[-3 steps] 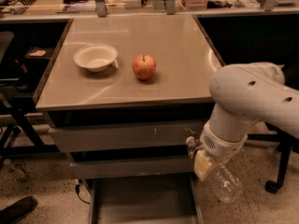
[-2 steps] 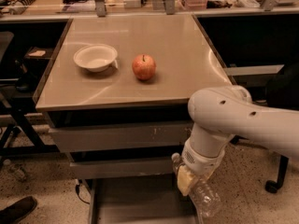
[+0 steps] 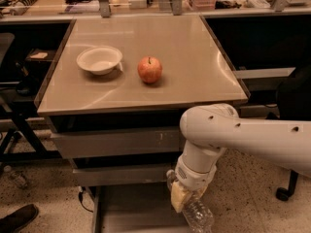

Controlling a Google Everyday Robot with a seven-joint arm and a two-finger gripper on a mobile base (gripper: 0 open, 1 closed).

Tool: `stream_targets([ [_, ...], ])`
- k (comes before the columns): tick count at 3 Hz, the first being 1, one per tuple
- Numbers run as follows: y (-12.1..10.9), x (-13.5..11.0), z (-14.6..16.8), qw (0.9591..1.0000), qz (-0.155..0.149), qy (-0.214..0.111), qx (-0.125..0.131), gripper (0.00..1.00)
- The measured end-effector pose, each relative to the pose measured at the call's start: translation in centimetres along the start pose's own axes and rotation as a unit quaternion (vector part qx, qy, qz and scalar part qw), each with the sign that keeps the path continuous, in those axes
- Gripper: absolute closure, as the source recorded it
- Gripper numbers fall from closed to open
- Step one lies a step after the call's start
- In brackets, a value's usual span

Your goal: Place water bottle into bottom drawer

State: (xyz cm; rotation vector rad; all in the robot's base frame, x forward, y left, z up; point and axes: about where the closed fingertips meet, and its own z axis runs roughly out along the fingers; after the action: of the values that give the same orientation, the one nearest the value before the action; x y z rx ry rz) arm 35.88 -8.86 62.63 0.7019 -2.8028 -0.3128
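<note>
The water bottle [image 3: 198, 216] is clear crinkled plastic and hangs tilted at the bottom of the camera view, held by my gripper [image 3: 180, 196], which is shut on its upper part. The white arm comes in from the right. The bottle is above the right part of the bottom drawer [image 3: 131, 208], which is pulled out as a shallow grey tray below the two closed drawer fronts. The bottle's lower end is cut off by the frame edge.
A white bowl [image 3: 99, 59] and a red apple [image 3: 149, 69] sit on the cabinet top [image 3: 194, 67]. A dark shoe [image 3: 17, 218] is on the floor at the lower left. A chair wheel [image 3: 283, 193] stands at the right. Cluttered benches run along the back.
My arm has swung left and down with the bottle, from beside the cabinet's right side to over the open bottom drawer.
</note>
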Motion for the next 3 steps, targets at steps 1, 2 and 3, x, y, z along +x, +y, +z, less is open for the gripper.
stream_targets([
  [1, 1.8, -0.3, 3.9, 0.9993, 0.002, 0.011, -0.037, 1.00],
  [2, 3.6, -1.5, 10.8, 0.9957, 0.022, 0.032, -0.084, 1.00],
  [3, 4.4, -2.6, 16.9, 0.9897, 0.048, 0.050, -0.126, 1.00],
])
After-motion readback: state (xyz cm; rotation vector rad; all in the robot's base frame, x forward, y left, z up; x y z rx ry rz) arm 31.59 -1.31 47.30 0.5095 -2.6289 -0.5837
